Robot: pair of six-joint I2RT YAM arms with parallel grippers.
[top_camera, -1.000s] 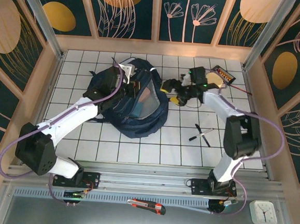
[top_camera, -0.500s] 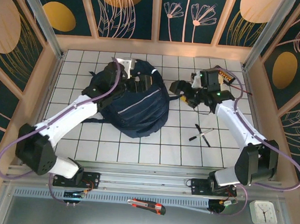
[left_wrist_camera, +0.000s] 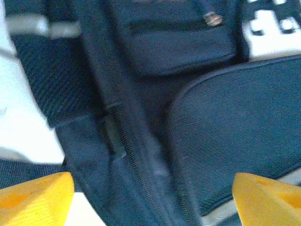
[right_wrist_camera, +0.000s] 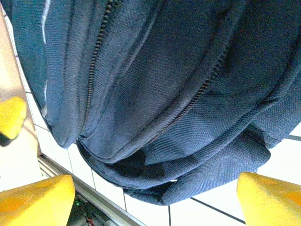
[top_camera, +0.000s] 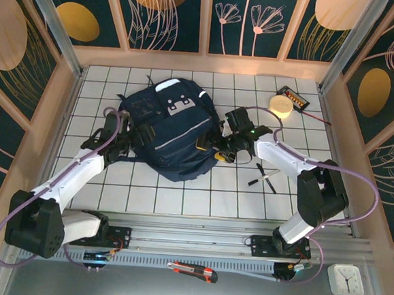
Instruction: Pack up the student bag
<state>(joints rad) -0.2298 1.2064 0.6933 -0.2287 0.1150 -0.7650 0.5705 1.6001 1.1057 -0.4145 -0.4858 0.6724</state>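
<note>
Student bag lies on the tabletop. The left end effector and right end effector flank it, both spread apart, gripping nothing.

The student bag, gaping open a second ago, now lies closed with its white-grey patch up. The left gripper has dropped from the bag's top to its left side, jaws now apart; the right gripper has swung in beside the bag's right edge.
</note>
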